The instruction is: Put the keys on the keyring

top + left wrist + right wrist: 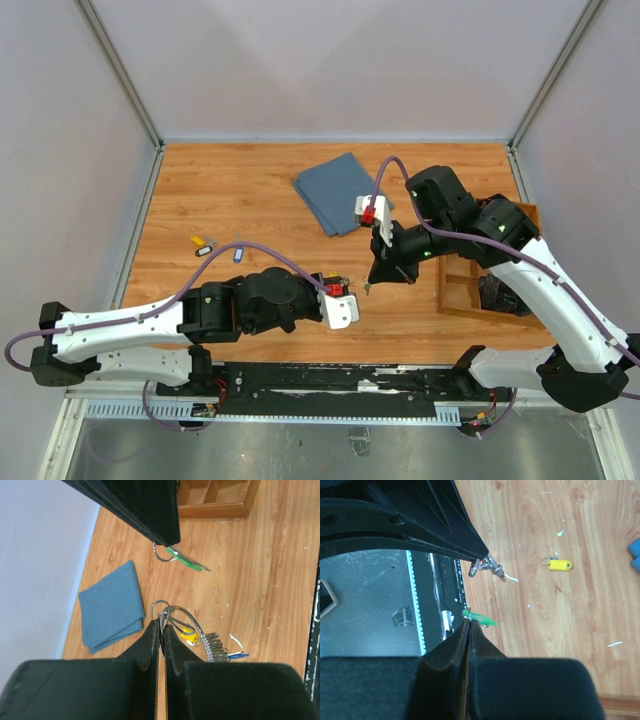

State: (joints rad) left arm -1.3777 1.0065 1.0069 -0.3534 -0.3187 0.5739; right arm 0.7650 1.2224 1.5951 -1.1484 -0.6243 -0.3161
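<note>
Holding the keyring in the tightly closed left gripper, toward 6 o'clock on the table. Pinching the green key in the closed right gripper, just at 3 o'clock from it. Leaving other keys loose at 9 o'clock.

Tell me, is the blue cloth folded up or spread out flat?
Folded. The blue cloth shows stacked layers stepping out along its edge in the top and left wrist views.

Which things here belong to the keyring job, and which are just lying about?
Job: keyring in left claw; green-tag key in right claw; yellow-tag key and blue-tag key, lying loose.
Lying about: folded blue cloth; wooden tray.
</note>
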